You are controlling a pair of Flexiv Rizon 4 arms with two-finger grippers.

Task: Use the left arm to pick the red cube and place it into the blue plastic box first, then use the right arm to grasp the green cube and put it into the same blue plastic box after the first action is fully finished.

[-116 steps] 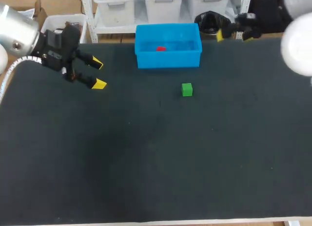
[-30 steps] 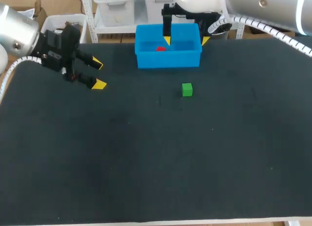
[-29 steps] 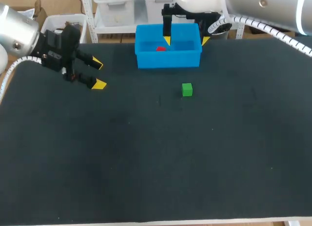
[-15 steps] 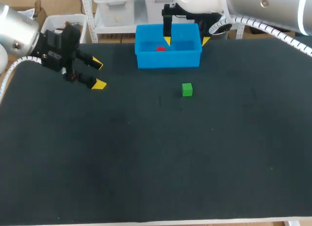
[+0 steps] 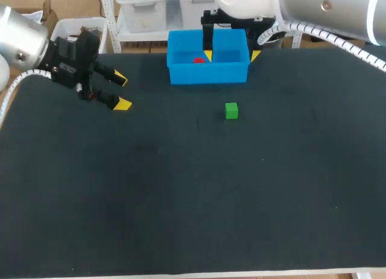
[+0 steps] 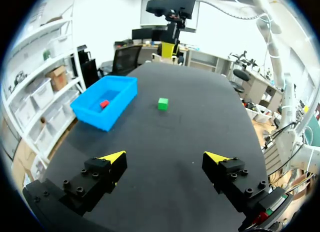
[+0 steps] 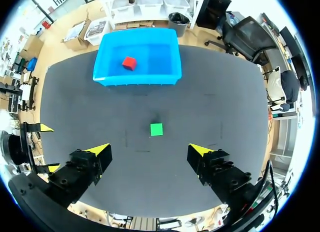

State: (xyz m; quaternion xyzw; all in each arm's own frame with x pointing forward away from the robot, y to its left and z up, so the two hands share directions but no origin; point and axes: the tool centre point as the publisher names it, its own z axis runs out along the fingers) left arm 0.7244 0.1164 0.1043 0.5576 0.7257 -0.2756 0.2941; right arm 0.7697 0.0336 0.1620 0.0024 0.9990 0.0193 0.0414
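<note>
Sitting alone on the black tabletop (image 5: 181,200), the small green cube (image 5: 231,111) lies ahead of the right gripper (image 5: 231,54), in line with the gap between its spread, empty fingers. Just beyond the green cube, the blue plastic box (image 5: 208,74) holds the red cube (image 5: 198,60). The left gripper (image 5: 122,92) hangs open and empty, well apart.

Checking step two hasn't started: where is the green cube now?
In the head view the green cube lies on the table, slightly right of centre, near the blue plastic box.

Silver arms (image 5: 325,8), black end effectors (image 5: 122,92), yellow fingertips (image 5: 123,103).
</note>
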